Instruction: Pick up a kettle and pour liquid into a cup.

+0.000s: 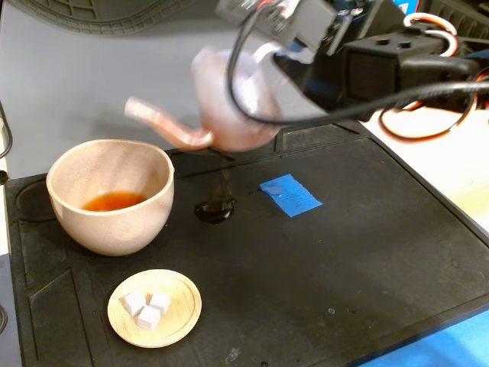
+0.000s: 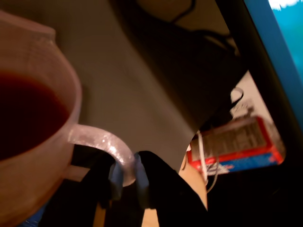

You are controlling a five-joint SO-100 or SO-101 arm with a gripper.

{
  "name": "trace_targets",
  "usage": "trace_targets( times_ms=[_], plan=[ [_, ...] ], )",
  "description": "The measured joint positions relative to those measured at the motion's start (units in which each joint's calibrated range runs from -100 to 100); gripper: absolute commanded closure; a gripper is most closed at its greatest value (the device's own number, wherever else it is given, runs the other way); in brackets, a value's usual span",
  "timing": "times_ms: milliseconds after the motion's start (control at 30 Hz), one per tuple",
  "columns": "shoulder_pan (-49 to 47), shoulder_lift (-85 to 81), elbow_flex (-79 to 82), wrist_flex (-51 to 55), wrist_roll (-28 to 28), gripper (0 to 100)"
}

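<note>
Nearest the fixed camera, a flat wooden dish (image 1: pixel 155 308) holds white cubes. Behind it, the rounded beige speckled cup (image 1: pixel 111 196) contains amber liquid (image 1: pixel 113 201). Farther back, the black gripper (image 2: pixel 127 182) pinches the airborne translucent pinkish kettle (image 1: pixel 229 103) by its handle.

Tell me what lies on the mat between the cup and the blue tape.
In the fixed view, a small dark puddle lies on the black mat, between the cup and the blue tape.
</note>
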Motion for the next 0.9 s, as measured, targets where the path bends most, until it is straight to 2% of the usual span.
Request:
trace_targets(
  times_ms=[67,167,267,500,633,900],
  plan=[
    [1.36,0.00,0.00,0.00,-2.99,99],
    [3.85,0.00,0.49,0.00,-3.40,99],
    [5.37,0.00,5.36,0.00,-7.70,99],
    [8.09,-0.17,12.66,0.00,-8.07,100],
    [8.09,8.13,12.56,-8.05,-8.07,100],
    [10.28,14.30,8.28,-8.58,-8.12,100]
  ],
)
